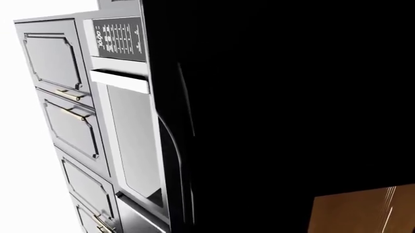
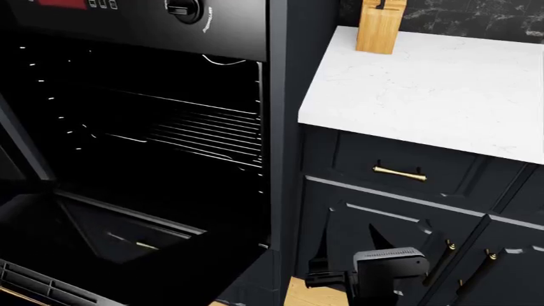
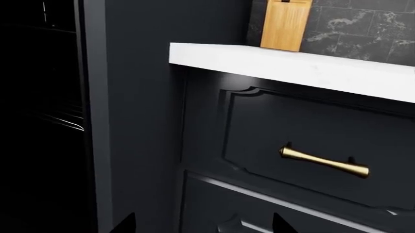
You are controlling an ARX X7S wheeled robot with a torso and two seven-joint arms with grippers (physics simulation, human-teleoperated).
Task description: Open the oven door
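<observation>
The oven door (image 2: pixel 127 245) hangs swung down and open at the lower left of the head view, a glossy black panel below the dark oven cavity (image 2: pixel 153 127) with its wire racks. In the left wrist view the oven door (image 1: pixel 279 116) fills most of the picture as a black surface, with the wooden floor showing past it at one corner and a thin bar handle (image 1: pixel 170 145) along its edge. My left gripper shows in no view. My right gripper (image 3: pixel 204 226) is open, its two dark fingertips (image 3: pixel 126 225) wide apart, facing the navy cabinet beside the oven.
A black control panel with a knob (image 2: pixel 183 9) sits above the cavity. To the right are a white countertop (image 2: pixel 425 83) with a wooden knife block (image 2: pixel 378 25) and navy drawers with brass handles (image 2: pixel 399 173), (image 3: pixel 324 161). My right arm (image 2: pixel 389 264) hangs low before the cabinet doors.
</observation>
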